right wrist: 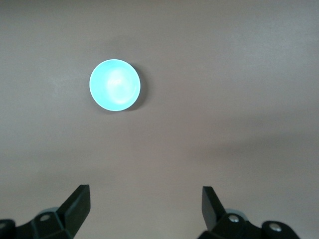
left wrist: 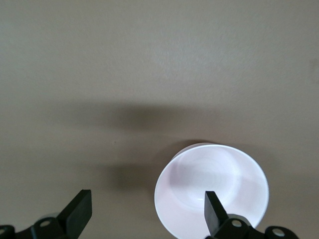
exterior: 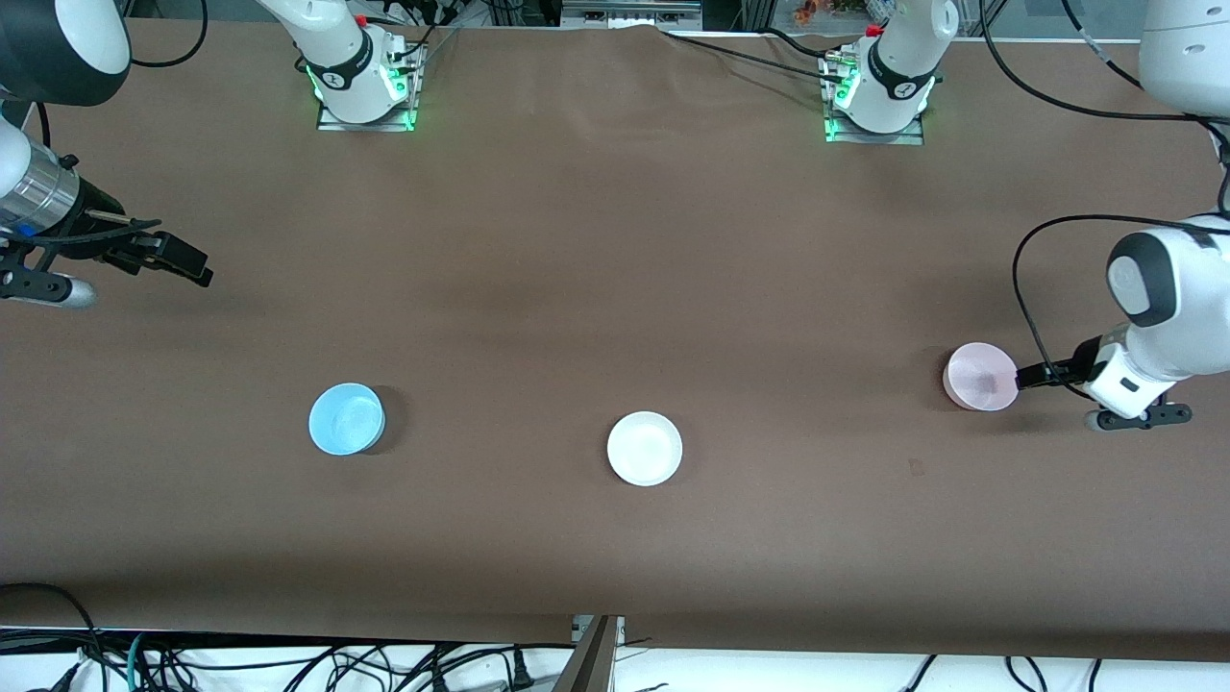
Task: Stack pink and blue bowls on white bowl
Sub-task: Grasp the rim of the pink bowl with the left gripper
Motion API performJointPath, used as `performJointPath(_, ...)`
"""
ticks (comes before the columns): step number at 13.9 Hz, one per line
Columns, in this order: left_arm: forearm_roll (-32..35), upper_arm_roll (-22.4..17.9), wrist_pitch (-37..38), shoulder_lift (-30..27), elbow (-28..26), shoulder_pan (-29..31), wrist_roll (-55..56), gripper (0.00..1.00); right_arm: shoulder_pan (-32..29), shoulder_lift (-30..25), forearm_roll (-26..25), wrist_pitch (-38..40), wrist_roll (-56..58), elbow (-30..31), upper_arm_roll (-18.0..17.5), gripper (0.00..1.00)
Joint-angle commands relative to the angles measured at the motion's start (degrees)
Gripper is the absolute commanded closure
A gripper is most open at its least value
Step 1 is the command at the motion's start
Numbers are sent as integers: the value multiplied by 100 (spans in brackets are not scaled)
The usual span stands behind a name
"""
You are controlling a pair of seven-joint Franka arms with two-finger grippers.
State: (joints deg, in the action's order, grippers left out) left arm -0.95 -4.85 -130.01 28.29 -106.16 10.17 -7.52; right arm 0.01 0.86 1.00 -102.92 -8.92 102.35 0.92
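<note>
The pale pink bowl (exterior: 980, 377) sits upright at the left arm's end of the table. My left gripper (exterior: 1026, 377) is open at its rim. In the left wrist view one finger (left wrist: 215, 211) is over the inside of the pink bowl (left wrist: 199, 189), and the other is outside it over bare table. The gripper itself (left wrist: 147, 199) holds nothing. The sky blue bowl (exterior: 346, 418) sits toward the right arm's end and also shows in the right wrist view (right wrist: 115, 84). The white bowl (exterior: 645, 448) sits between them, a little nearer the camera. My right gripper (exterior: 187, 264) is open and empty (right wrist: 145, 193), well apart from the blue bowl.
A brown cover (exterior: 615, 240) spans the table. The two arm bases (exterior: 363, 77) (exterior: 876, 91) stand along the edge farthest from the camera. Cables (exterior: 288, 663) lie below the table's near edge.
</note>
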Motion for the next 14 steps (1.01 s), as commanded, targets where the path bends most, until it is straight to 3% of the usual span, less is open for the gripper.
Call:
performJointPath(1,-265,10,-260,9,-211,29,-284,4,-10,28,-3,52,101,-258,75,1)
performJointPath(4,-379,-34,-568,141,-378,90,-688,6,-45,221,-20,911,249,-925,75,1)
performJointPath(5,-475,-43,-647,141,-422,99,-811,11,-27,308,-125,1140,511,-1153,75,1)
performJointPath(7,-494,-60,-674,150,-466,99,-918,37,-19,397,-162,1467,664,-1497,67,1)
performJointPath(9,-494,-60,-674,141,-519,82,-918,56,-27,380,-135,1485,602,-1507,75,1)
performJointPath(12,-503,-60,-674,141,-589,64,-935,68,-27,362,-135,1731,541,-1499,75,1)
performJointPath(14,-660,-60,-666,150,-607,38,-936,85,-10,344,-223,1697,558,-1498,67,1)
